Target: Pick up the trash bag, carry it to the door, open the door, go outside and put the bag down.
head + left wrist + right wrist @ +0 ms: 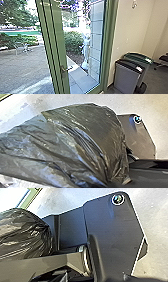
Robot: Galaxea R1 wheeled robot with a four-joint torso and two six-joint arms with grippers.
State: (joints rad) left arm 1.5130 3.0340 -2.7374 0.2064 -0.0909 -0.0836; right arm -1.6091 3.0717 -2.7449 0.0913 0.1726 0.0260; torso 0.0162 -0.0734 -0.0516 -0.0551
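Bag (87,131): thin dark plastic film, glossy, creased all over, bright streaks along the folds as I see it from my wrists. Door (57,37): smooth green frame, looks painted, slight sheen; its handle (64,71) metallic, dull. Bins by the wall: the near one (126,78) grey plastic, mostly matt; the far one's lid (137,57) green plastic, faintly shiny. Wall (130,30): matt, smooth. Paving outside (25,65): matt, rough-looking.

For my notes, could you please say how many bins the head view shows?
2, right of the door: black-lidded bin in front, green-lidded bin partly behind it.
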